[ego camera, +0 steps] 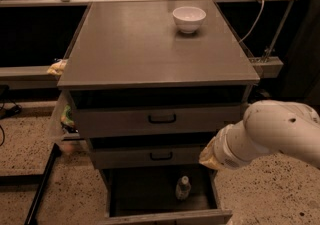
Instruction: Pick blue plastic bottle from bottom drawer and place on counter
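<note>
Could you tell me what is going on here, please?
A robot arm extends in from the right; its gripper is beside the right end of the middle drawer, above the open bottom drawer. The blue plastic bottle stands upright in that drawer, not yet grasped. A white bowl sits near the back of the counter.

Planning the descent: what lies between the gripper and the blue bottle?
Nothing, in the camera view: the gripper, at the right end of the middle drawer, and the blue plastic bottle are parted only by bare bottom drawer interior.
</note>
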Tool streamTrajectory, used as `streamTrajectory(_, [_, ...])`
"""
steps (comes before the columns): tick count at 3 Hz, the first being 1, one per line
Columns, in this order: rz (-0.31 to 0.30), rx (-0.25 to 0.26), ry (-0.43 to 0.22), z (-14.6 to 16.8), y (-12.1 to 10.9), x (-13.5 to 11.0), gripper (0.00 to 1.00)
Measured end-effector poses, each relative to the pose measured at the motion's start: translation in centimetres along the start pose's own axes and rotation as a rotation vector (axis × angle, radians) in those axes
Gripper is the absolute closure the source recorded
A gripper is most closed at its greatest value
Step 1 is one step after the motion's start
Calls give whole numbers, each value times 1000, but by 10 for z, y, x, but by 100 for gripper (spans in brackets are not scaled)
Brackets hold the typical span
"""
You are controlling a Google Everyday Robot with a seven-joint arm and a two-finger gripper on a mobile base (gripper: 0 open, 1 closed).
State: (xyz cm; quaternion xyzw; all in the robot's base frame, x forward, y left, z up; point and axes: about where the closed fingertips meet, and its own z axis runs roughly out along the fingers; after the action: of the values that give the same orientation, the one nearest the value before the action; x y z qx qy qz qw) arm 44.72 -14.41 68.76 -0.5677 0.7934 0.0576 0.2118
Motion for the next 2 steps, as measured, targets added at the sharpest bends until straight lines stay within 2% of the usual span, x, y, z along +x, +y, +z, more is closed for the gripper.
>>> streamTrajectory(1, [4,28,43,37,10,34,100])
streamTrajectory(2, [-6,69,57,89,10,67,100])
